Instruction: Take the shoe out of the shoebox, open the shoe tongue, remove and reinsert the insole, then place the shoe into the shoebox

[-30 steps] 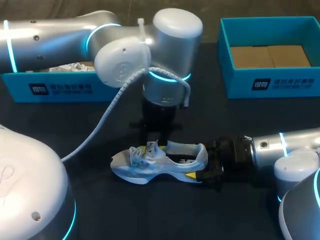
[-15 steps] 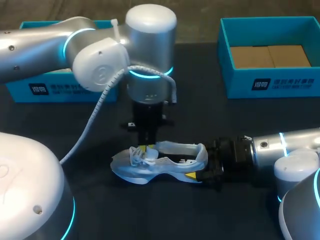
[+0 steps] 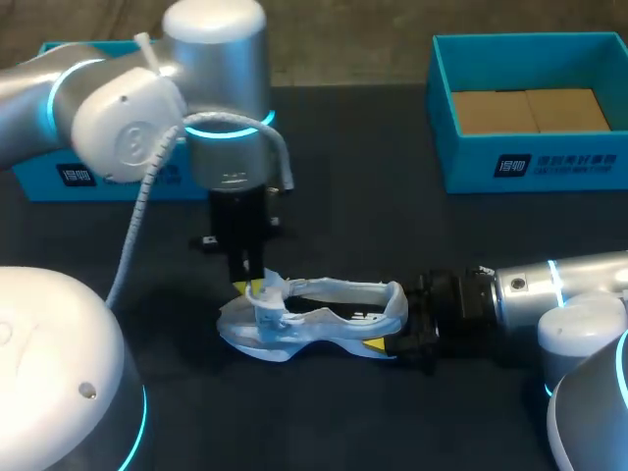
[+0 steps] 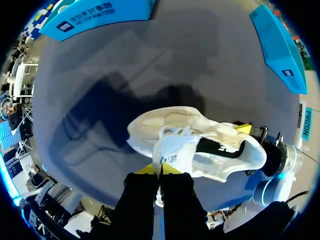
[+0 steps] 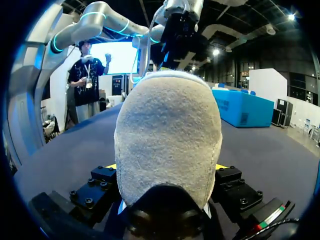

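Note:
A white and pale blue shoe (image 3: 319,322) stands upright on the dark table, toe to the left. My left gripper (image 3: 253,287) comes down from above and is shut on the shoe tongue (image 4: 172,149), which is pulled up and toward the toe. In the left wrist view the left gripper (image 4: 160,172) pinches the tongue's edge between its yellow tips. My right gripper (image 3: 392,324) holds the heel from the right, one finger on each side. In the right wrist view the heel (image 5: 167,145) fills the space between the fingers of the right gripper (image 5: 167,172).
The open blue shoebox (image 3: 530,162) with a cardboard floor stands at the back right. A second blue box (image 3: 44,182) sits at the back left, partly behind my left arm. Bare table lies in front of the shoe.
My left gripper has closed on the tongue and moved left with the arm, drawing the tongue toward the toe. The right arm and the heel have stayed put.

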